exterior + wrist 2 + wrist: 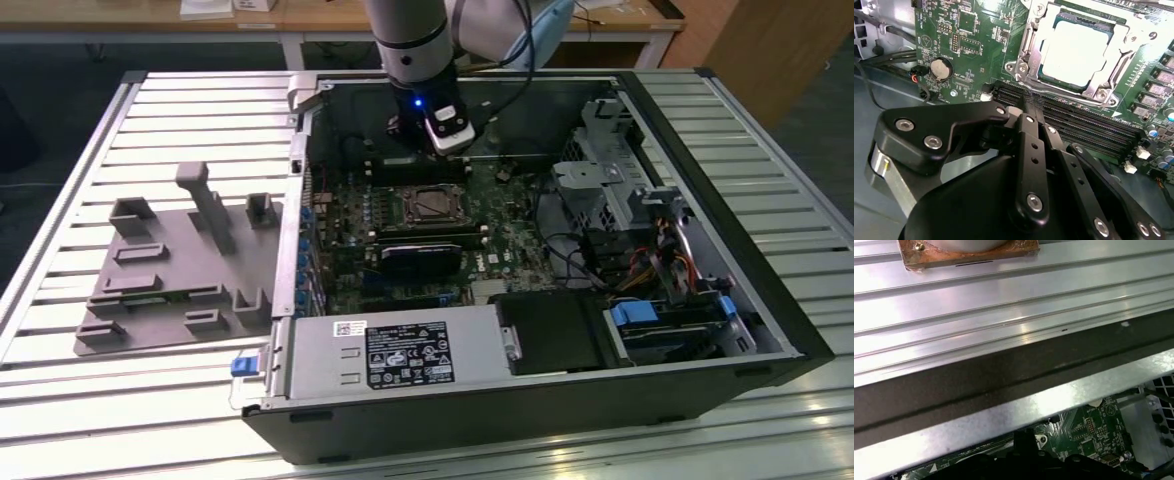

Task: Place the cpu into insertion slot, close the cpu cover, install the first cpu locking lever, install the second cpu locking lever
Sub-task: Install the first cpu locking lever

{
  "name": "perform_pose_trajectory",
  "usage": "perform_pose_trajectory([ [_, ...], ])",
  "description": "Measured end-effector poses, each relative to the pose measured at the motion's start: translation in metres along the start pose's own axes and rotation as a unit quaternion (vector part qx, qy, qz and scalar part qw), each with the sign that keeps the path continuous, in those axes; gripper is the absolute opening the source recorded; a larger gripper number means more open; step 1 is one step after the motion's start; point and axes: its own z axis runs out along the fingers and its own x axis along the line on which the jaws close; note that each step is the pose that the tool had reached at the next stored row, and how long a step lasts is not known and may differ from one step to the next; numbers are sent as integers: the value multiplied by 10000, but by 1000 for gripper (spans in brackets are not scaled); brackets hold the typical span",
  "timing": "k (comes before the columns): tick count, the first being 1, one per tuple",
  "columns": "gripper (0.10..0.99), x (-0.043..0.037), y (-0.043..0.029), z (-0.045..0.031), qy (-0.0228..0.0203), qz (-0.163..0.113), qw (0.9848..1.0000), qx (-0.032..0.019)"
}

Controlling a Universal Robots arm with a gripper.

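The cpu (1074,50) is a flat square chip with a pale, dull metal top, lying level inside the slot (1046,75). The slot is a square socket with a dark frame, set in the green board inside the open computer case; in the exterior view it (430,205) sits near the middle of the board. The cover (1114,70), a thin silver-grey frame with a square window, lies flat over the socket, its rim overlapping the chip's edges, the chip's top showing through the window.
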Motion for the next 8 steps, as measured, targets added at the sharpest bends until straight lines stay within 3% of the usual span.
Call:
perform_pose_trajectory([
  [1,102,0,0,1,20,2,10000,8],
  [5,102,-2,-1,10,240,13,9996,132],
  [8,102,-9,-6,11,245,16,9996,161],
])
